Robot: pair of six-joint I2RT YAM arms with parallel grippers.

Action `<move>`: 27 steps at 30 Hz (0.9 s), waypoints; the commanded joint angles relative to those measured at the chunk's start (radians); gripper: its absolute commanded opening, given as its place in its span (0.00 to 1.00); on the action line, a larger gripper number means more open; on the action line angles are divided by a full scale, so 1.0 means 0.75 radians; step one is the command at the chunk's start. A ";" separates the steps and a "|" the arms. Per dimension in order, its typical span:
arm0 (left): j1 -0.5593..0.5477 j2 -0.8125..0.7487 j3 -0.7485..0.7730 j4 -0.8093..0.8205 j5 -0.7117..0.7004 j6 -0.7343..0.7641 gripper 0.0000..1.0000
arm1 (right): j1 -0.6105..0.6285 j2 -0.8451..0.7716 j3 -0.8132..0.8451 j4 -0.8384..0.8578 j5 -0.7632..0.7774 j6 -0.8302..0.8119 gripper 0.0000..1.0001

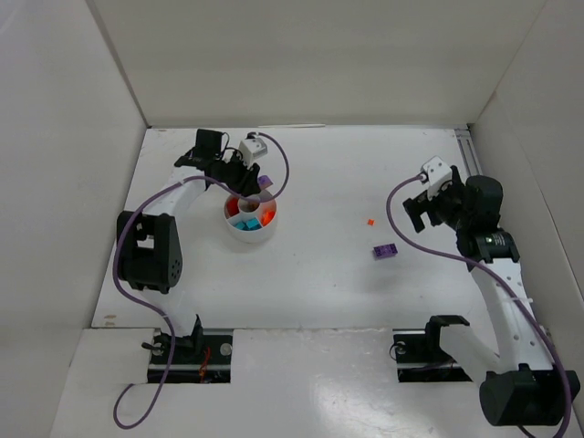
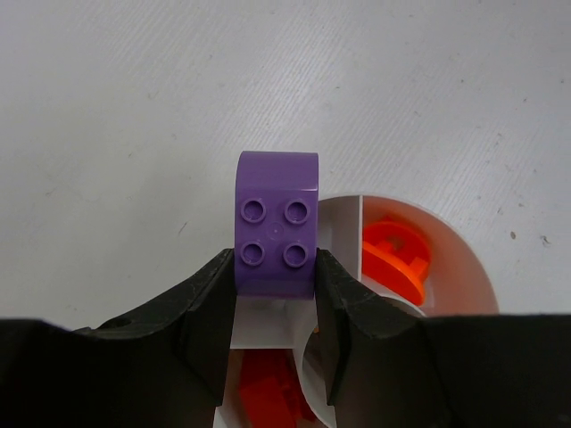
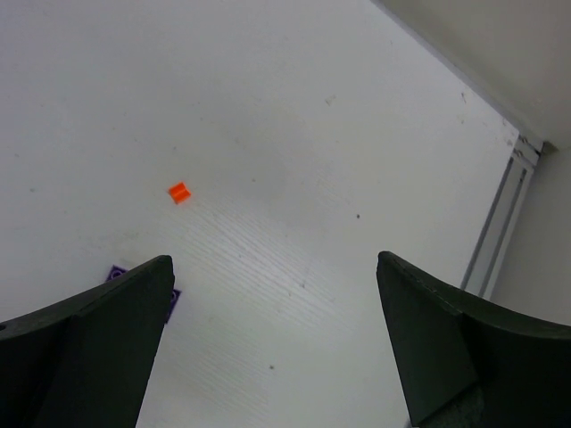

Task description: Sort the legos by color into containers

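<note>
Overhead, the white divided dish [image 1: 248,239] sat on the table [image 1: 347,173] on the left arm's side. Above the dish's far rim hung the left gripper [image 1: 259,188], its jaws clenched on a purple brick [image 1: 265,182]. The left wrist camera showed this closely. The left gripper [image 2: 275,263] pinched the purple brick [image 2: 277,214] by two opposite sides. Its four studs faced the camera and its rounded end stood out past the fingertips.

Beneath it lay the dish [image 2: 459,245], and the brick hovered by the rim, close to a divider wall. Whether it touched the dish could not be told. The wedge just right of that divider held an orange piece [image 2: 397,259], and a wedge nearer the camera held red bricks [image 2: 268,392]. From above, the dish showed red bricks [image 1: 235,206] in its far left part, the orange piece [image 1: 265,216] on its right and teal bricks [image 1: 246,224] on its near side.

Well to the right of the dish, a tiny orange bit [image 1: 370,221] lay loose on the table. A second purple brick [image 1: 384,250] lay just beyond it, slightly nearer the arm bases. Farther right of the dish again hung the right gripper [image 1: 415,212], released, its jaws spread wide around nothing.

The right wrist camera agreed. The right gripper [image 3: 274,267] stood above bare table, with the orange bit [image 3: 179,192] lying apart from its fingers. The second purple brick [image 3: 114,273] was half hidden behind one finger.
</note>
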 commanded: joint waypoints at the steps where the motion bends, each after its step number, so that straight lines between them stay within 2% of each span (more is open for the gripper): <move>1: 0.003 -0.139 0.036 -0.021 0.114 0.032 0.32 | -0.004 0.014 -0.024 0.205 -0.234 0.004 1.00; 3: 0.003 -0.170 0.024 -0.003 0.114 0.004 0.32 | -0.004 0.040 -0.038 0.325 -0.330 0.082 1.00; 6: 0.003 -0.242 -0.009 0.032 0.114 0.004 0.32 | 0.034 0.165 -0.038 0.556 -0.492 0.362 1.00; 7: -0.009 -0.258 -0.033 0.032 0.114 0.016 0.32 | 0.067 0.276 -0.014 0.608 -0.535 0.480 1.00; 12: -0.036 -0.342 -0.091 0.083 0.073 0.016 0.32 | 0.347 0.637 0.336 0.692 -0.658 0.649 1.00; 13: -0.054 -0.342 -0.091 0.083 0.073 0.016 0.32 | 0.422 0.686 0.385 0.704 -0.658 0.679 1.00; 17: -0.067 -0.387 -0.103 0.083 0.055 0.016 0.32 | 0.556 0.893 0.569 0.860 -0.644 0.890 1.00; 27: -0.091 -0.491 -0.191 0.159 0.069 -0.008 0.32 | 0.656 1.259 0.823 0.948 -0.548 1.252 1.00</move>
